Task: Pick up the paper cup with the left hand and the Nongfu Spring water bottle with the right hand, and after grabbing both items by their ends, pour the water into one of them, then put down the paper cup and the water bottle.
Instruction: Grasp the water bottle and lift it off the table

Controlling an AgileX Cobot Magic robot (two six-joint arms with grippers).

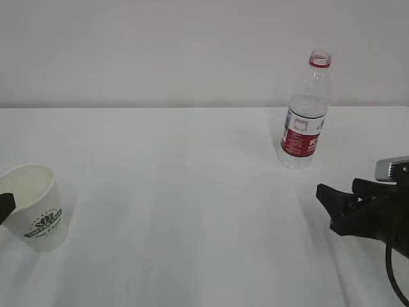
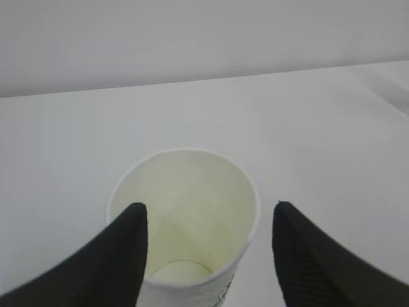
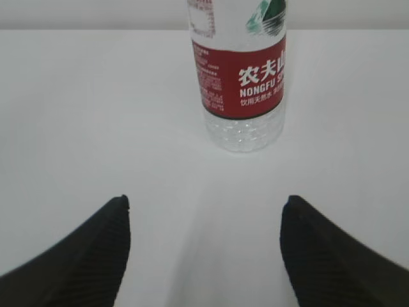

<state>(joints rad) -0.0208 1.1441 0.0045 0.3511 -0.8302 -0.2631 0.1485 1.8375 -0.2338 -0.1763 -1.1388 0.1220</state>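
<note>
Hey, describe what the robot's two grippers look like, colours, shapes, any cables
The right hand is black and blocky, with a light grey plate on top and a black cable looping below. In the right wrist view its fingers are dark, finely ribbed wedges tapering to points. The left hand has the same black ribbed, pointed fingers; in the exterior view only a small black tip shows.
</note>
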